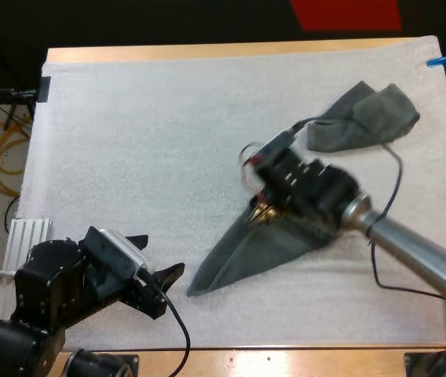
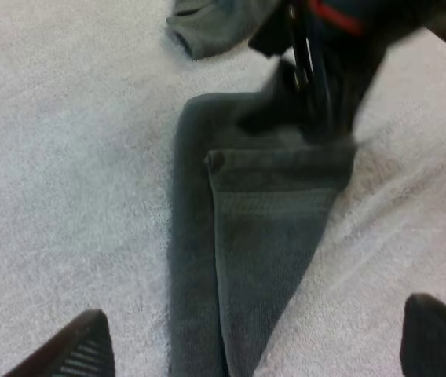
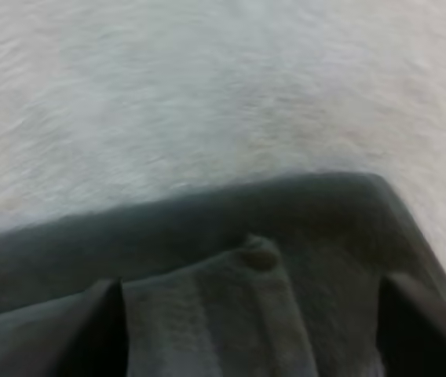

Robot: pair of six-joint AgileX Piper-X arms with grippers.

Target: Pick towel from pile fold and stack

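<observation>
Lying slantwise on the white mat [image 1: 144, 141], the half-folded towel [image 1: 258, 251] runs from a narrow point near the middle of the worktop's [image 1: 286, 361] near edge up toward its right edge. It is dark grey-green. One hemmed layer is turned over the layer below, and a small corner shows at the fold.

The right pincer [image 1: 262, 210] is above the towel's wider, farther end. In the right wrist view its fingers [image 3: 105, 330] stand wide apart with the cloth spread flat between them, so it is released and pinches nothing. I cannot tell whether the tips touch the cloth.

The left pincer [image 1: 156, 258] is held high near the worktop's near left corner, just beside the towel's narrow point and apart from it. In the left wrist view its two fingers [image 2: 74, 349] stand well apart over bare mat on either side of the towel's near end. It is released as well, clear of the cloth.

A crumpled towel [image 1: 364, 118] of the same colour lies bunched near the worktop's far right corner. It is apart from the half-folded towel and beyond the right arm's wrist. In the left wrist view it shows just past the right pincer.
</observation>
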